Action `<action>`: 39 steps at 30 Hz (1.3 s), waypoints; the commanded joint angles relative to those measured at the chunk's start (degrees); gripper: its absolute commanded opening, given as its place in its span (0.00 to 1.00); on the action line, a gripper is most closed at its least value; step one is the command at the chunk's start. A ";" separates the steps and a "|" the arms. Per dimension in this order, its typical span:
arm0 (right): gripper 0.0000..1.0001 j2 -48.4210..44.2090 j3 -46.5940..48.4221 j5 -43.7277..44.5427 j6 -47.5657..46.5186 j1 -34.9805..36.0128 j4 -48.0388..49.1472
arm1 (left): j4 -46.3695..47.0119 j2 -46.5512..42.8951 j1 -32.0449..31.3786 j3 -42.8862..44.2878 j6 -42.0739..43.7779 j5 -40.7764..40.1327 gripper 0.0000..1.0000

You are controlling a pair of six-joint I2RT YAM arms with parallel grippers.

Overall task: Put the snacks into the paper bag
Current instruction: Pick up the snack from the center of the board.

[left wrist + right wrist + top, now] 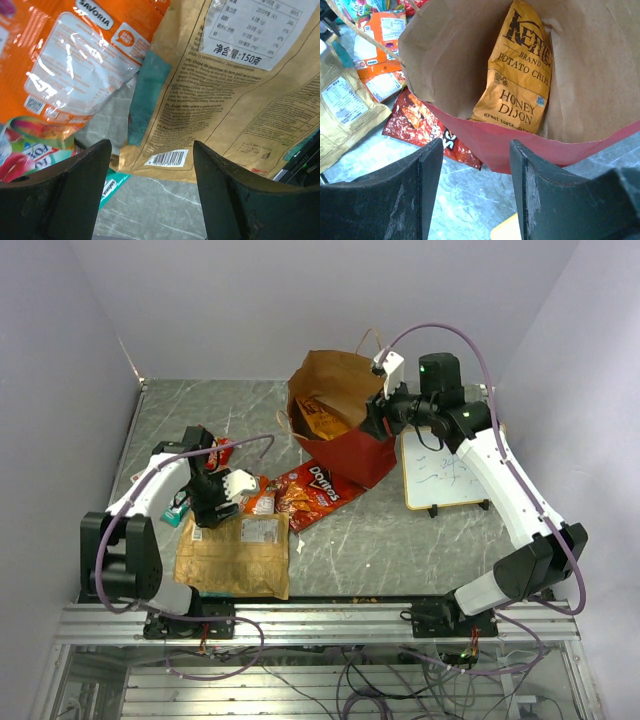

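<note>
The red paper bag (345, 455) stands upright at the back centre, its brown inside (445, 55) open. An orange-yellow chip bag (520, 75) leans inside it. My right gripper (476, 150) hovers open and empty just outside the bag's right rim (373, 423). On the table lie a red chip bag (312, 492), an orange packet (85, 55), a teal-white pack (112, 187) and a large kraft-brown pouch (235, 552). My left gripper (152, 147) is open above the barcoded corner of that pouch (225, 100), gripping nothing.
A wood-framed whiteboard (445, 472) lies flat to the right of the bag, under the right arm. Purple walls close in the table on the left, back and right. Bare marbled tabletop (400, 550) shows in front of the bag.
</note>
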 commanded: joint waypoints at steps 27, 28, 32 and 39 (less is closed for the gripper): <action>0.56 -3.15 -2.88 -16.48 1.61 -2.50 5.38 | -13.07 -12.38 -4.83 9.49 -3.02 5.35 0.07; 0.56 -2.72 -2.03 -18.60 1.08 -1.96 5.13 | -13.76 -12.90 -6.47 12.34 -4.55 4.66 0.07; 0.63 -0.66 2.32 -24.21 -1.94 1.40 3.84 | -15.42 -13.17 -13.97 20.57 -10.92 1.66 0.07; 0.74 2.45 3.56 -26.96 -3.71 10.22 7.22 | -16.63 -9.33 -23.13 33.16 -16.61 -0.70 0.07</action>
